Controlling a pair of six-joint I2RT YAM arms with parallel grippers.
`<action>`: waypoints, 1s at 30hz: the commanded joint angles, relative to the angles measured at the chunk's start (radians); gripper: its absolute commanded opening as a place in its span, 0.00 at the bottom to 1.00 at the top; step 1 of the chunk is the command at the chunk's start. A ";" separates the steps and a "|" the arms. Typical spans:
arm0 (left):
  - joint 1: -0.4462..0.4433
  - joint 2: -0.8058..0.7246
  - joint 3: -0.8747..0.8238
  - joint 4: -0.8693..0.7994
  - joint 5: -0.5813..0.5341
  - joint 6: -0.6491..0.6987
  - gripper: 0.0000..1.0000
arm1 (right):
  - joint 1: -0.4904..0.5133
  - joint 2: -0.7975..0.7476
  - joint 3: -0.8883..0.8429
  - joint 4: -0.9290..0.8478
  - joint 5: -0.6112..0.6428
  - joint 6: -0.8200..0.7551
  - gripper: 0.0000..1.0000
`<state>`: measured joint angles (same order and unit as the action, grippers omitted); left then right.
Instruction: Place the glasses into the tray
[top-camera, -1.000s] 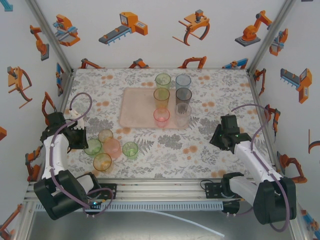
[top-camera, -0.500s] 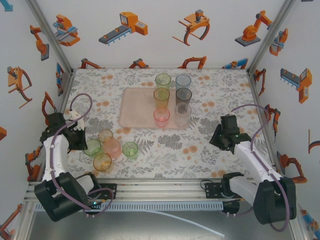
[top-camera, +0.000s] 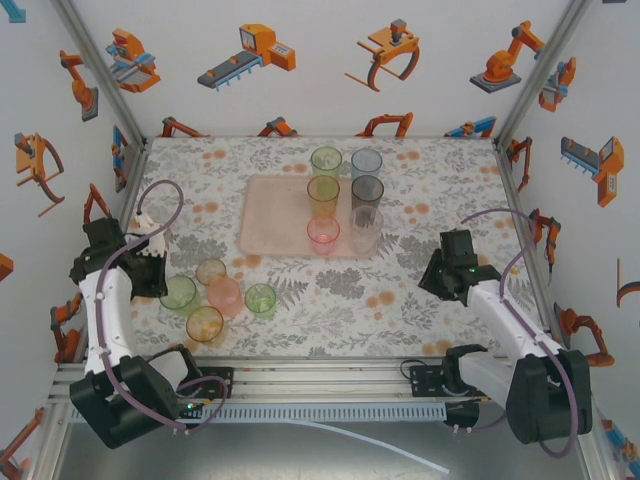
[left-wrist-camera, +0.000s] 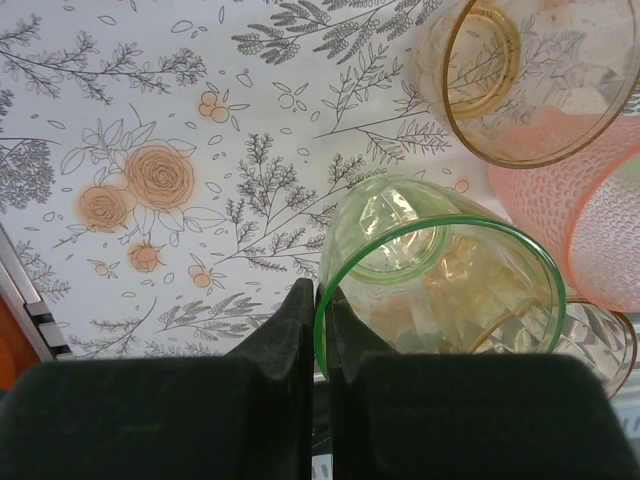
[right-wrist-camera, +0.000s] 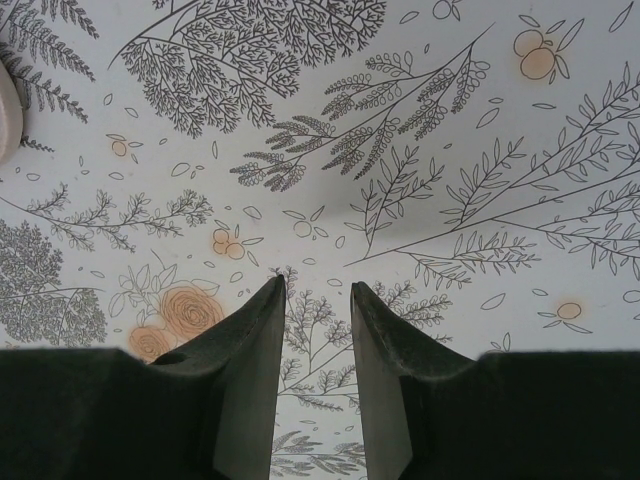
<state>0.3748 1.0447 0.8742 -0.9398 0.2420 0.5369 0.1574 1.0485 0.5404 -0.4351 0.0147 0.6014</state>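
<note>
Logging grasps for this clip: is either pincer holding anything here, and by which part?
The left pincer holds the green glass by its rim, with the wall pinched between both fingers. The right pincer holds nothing.

Bright, even, diffuse light with only faint soft shadows; all views sharp, wrist views slightly wide-angled.

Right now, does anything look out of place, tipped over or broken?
Nothing tipped or broken. Five glasses stand off the tray, clustered on the tabletop at the near left; the left tool pinches the rim of the green glass. The other six stand upright on the tray's right part.
</note>
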 joint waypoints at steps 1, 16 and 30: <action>0.007 0.000 0.059 -0.046 -0.003 0.013 0.08 | -0.009 0.004 0.003 0.024 -0.004 -0.005 0.34; 0.006 0.094 0.367 -0.150 -0.006 -0.020 0.08 | -0.009 0.002 0.009 0.016 0.002 -0.007 0.34; -0.195 0.205 0.621 -0.163 -0.025 -0.129 0.10 | -0.009 0.062 0.035 0.042 -0.021 -0.004 0.34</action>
<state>0.2207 1.2190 1.4437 -1.0874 0.2157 0.4698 0.1574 1.1069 0.5434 -0.4191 0.0059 0.6014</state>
